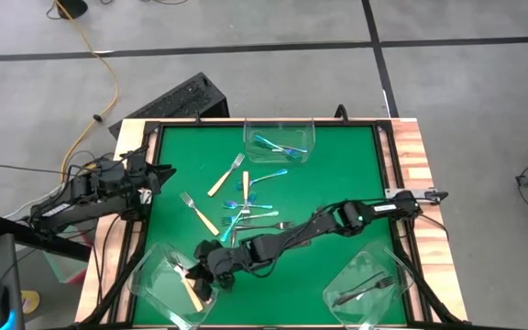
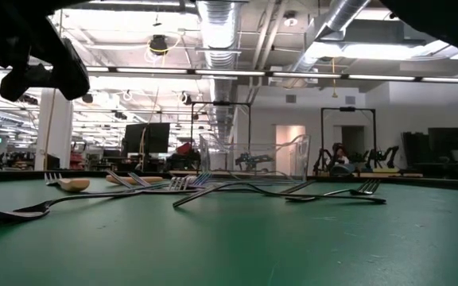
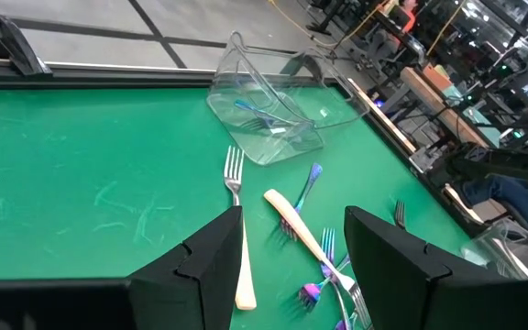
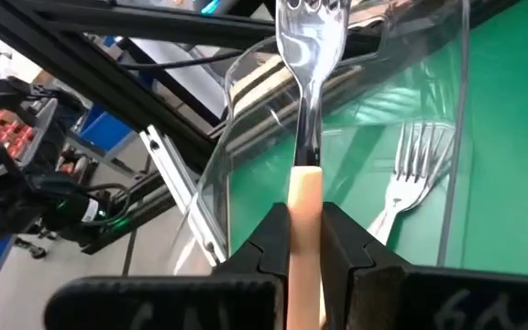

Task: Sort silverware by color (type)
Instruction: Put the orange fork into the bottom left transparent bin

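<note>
The right gripper [image 4: 306, 240] pinches a tan-handled fork [image 4: 304, 110] above the clear tub [image 1: 154, 286] at the bench's near-left corner; released this high, it could hit the rim and bounce out. The left gripper [image 3: 291, 266] waits part open at the left edge

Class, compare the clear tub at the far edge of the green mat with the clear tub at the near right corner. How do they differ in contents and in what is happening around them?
The far tub holds blue-handled forks; the near right tub holds dark grey forks. The far tub sits at the middle of the mat's far edge; the near right tub sits in a corner. Neither has a gripper at it: the right gripper, shut on a tan-handled fork, is at the near left tub. Both are clear plastic.
</note>
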`<action>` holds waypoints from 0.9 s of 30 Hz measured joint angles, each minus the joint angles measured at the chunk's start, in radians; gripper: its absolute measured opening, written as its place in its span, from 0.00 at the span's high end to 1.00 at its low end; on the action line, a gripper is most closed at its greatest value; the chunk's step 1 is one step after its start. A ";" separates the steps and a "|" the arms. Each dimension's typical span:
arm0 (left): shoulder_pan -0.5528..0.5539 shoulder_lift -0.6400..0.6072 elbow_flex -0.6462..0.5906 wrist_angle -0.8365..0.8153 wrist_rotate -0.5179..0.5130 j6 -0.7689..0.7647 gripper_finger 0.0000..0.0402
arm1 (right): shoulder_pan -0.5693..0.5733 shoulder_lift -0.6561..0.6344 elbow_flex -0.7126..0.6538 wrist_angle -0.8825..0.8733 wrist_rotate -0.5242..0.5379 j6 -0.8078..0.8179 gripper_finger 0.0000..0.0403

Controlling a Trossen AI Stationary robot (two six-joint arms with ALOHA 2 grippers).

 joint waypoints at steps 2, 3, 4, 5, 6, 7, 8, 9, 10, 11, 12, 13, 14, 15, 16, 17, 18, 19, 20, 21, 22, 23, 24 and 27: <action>0.000 0.000 0.000 0.000 0.000 0.000 0.56 | -0.003 0.000 0.000 -0.022 -0.020 0.005 0.90; 0.000 0.000 0.000 0.000 0.000 0.000 0.56 | -0.005 0.000 0.000 -0.030 -0.026 0.012 0.90; 0.000 0.000 0.000 0.000 0.000 0.000 0.56 | -0.006 0.000 0.000 -0.035 -0.030 0.016 0.90; 0.000 0.000 0.000 0.000 0.000 0.000 0.56 | -0.006 0.000 0.000 -0.039 -0.032 0.017 0.90; 0.000 0.000 0.000 0.000 -0.001 0.000 0.56 | -0.007 0.000 0.000 -0.042 -0.033 0.016 0.90; 0.000 0.000 0.000 0.000 -0.003 0.000 0.56 | -0.007 0.000 0.000 -0.047 -0.033 0.016 0.90; 0.000 0.000 0.000 0.000 -0.004 0.000 0.56 | -0.008 0.000 0.000 -0.052 -0.035 0.016 0.90; 0.000 0.000 0.000 0.000 -0.005 0.000 0.56 | -0.008 0.000 0.000 -0.060 -0.043 0.016 0.90; 0.000 0.000 0.000 0.000 -0.006 0.000 0.56 | -0.008 0.000 0.000 -0.071 -0.052 0.016 0.90; 0.000 0.000 0.000 0.000 -0.006 0.000 0.56 | -0.008 0.000 0.000 -0.083 -0.056 0.017 0.90; 0.000 0.000 0.000 0.000 -0.007 0.000 0.56 | -0.008 0.000 0.000 -0.095 -0.059 0.017 0.90; 0.000 0.000 0.000 0.000 -0.007 0.000 0.56 | -0.008 0.000 0.000 -0.103 -0.065 0.016 0.90; 0.000 0.000 0.000 0.000 -0.008 0.000 0.56 | -0.008 0.000 0.000 -0.104 -0.073 0.015 0.90; 0.000 0.000 0.000 0.000 -0.007 0.000 0.56 | -0.008 0.000 0.000 -0.104 -0.075 0.015 0.90; 0.000 0.000 0.000 0.000 -0.008 0.000 0.56 | -0.008 0.000 0.000 -0.105 -0.075 0.015 0.90; 0.000 0.000 0.000 0.000 -0.008 0.000 0.56 | -0.008 0.000 0.000 -0.105 -0.075 0.015 0.90; 0.000 0.000 0.000 0.000 -0.008 0.000 0.56 | -0.009 0.000 0.000 -0.108 -0.075 0.015 0.90; 0.000 0.000 0.000 0.000 -0.008 0.000 0.56 | -0.010 0.000 0.000 -0.112 -0.075 0.015 0.90; 0.000 0.000 0.000 0.000 -0.008 0.000 0.56 | -0.012 0.000 0.000 -0.116 -0.075 0.015 0.90; 0.000 0.000 0.000 0.000 -0.008 -0.001 0.56 | -0.014 0.000 0.000 -0.119 -0.077 0.015 0.90; 0.000 0.000 0.000 0.000 -0.008 -0.001 0.56 | -0.015 0.000 0.000 -0.120 -0.082 0.016 0.90; 0.000 0.000 0.000 0.000 -0.008 -0.001 0.56 | -0.015 0.000 0.000 -0.120 -0.084 0.016 0.90; 0.000 0.000 0.000 0.000 -0.008 -0.001 0.56 | -0.016 0.000 0.000 -0.119 -0.083 0.016 0.90; 0.000 0.000 0.000 0.000 -0.008 -0.001 0.56 | -0.017 0.000 0.000 -0.118 -0.084 0.016 0.90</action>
